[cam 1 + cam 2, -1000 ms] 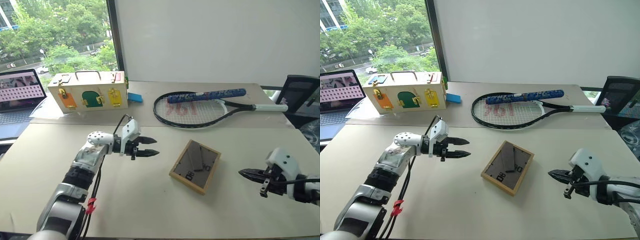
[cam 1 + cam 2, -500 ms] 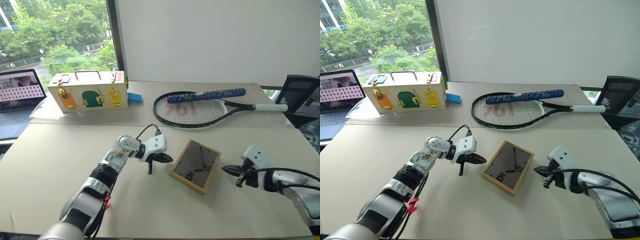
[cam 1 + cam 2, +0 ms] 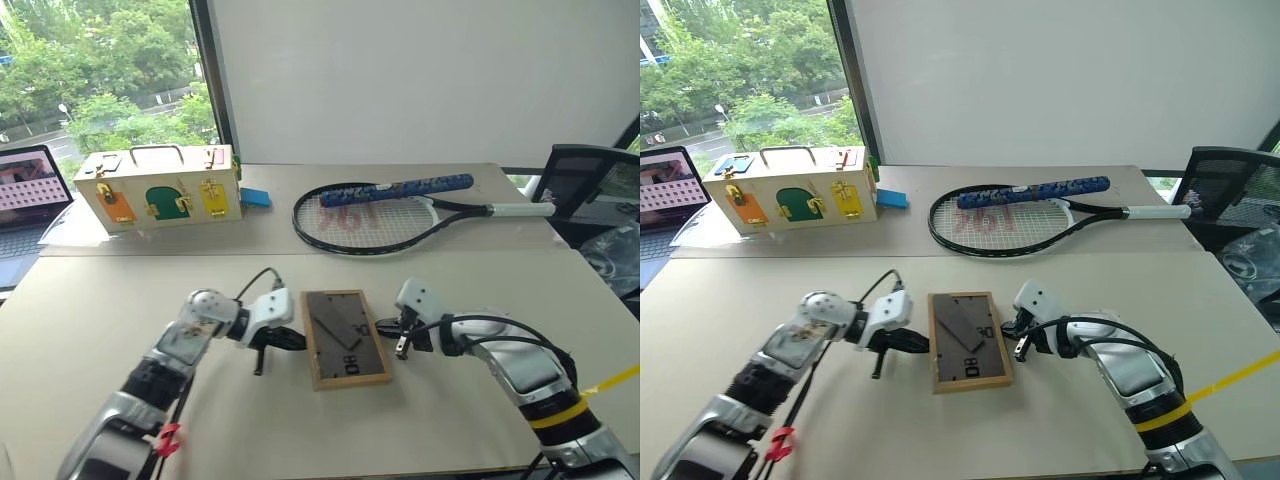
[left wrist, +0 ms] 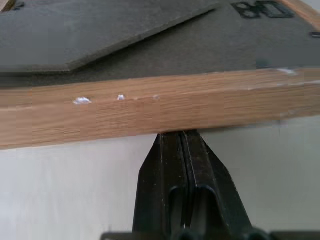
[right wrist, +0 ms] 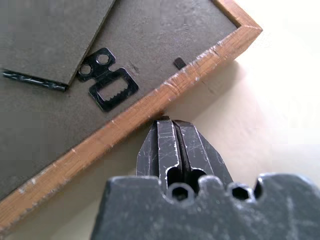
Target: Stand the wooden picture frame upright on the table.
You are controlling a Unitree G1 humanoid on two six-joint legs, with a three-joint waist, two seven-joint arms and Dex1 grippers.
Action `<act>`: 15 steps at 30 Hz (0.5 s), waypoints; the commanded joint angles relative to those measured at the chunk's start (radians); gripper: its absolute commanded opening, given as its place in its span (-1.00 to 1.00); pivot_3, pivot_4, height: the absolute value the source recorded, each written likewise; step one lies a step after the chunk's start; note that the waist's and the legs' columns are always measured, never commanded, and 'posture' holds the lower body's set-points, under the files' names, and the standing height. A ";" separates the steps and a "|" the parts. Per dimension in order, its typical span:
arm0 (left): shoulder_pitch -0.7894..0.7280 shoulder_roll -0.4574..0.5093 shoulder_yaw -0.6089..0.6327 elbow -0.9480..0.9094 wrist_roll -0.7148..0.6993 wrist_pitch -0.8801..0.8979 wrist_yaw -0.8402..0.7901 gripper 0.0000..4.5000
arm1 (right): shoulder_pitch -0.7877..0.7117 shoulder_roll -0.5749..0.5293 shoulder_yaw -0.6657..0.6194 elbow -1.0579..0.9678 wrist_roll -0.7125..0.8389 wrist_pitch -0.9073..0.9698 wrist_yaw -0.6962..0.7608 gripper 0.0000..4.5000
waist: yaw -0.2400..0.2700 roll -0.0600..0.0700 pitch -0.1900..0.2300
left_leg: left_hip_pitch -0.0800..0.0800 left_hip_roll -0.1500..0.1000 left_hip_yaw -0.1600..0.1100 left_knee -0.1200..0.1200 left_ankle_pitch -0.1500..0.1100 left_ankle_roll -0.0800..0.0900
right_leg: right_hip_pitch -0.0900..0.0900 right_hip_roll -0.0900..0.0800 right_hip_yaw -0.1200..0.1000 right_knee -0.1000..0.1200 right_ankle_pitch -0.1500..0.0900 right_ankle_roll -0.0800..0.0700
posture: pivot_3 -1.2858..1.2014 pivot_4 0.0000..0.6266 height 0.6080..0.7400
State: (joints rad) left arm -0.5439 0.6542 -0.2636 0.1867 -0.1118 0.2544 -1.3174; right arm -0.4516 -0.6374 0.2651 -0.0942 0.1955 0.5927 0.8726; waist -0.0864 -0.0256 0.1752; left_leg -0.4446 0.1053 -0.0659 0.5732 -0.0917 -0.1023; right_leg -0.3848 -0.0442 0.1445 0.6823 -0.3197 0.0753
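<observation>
The dark back of the wooden picture frame (image 3: 346,337), which lies face down on the table (image 3: 470,280), bears black characters near the frame's end facing the table's near edge; they resemble "08", printed sideways, and the same mark appears in the left wrist view, cut off by the picture's edge. The strings of the tennis racket (image 3: 372,214), lying toward the table's far edge, carry a faded red stencilled mark that cannot be read. The laptop screen (image 3: 30,180) beyond the table's left edge shows rows of small figures, illegible.
</observation>
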 commanded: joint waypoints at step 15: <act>0.035 -0.035 -0.028 -0.014 0.030 0.024 0.131 -0.98 | 0.122 -0.149 0.006 -0.213 0.077 0.186 0.126 -1.00 | 0.047 0.001 -0.010 | 0.000 0.000 0.000 0.001 0.000 0.000 | 0.001 0.000 0.000 0.000 -0.003 0.004 | 0.03 -0.52 0.55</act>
State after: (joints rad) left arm -0.5025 0.6450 -0.2433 0.1656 -0.1130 0.2629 -1.2054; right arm -0.3476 -0.7931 0.2488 -0.2759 0.2429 0.7302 0.9790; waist -0.0393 -0.0241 0.1654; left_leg -0.4441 0.1050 -0.0654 0.5750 -0.0918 -0.1024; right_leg -0.3830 -0.0446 0.1445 0.6817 -0.3224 0.0794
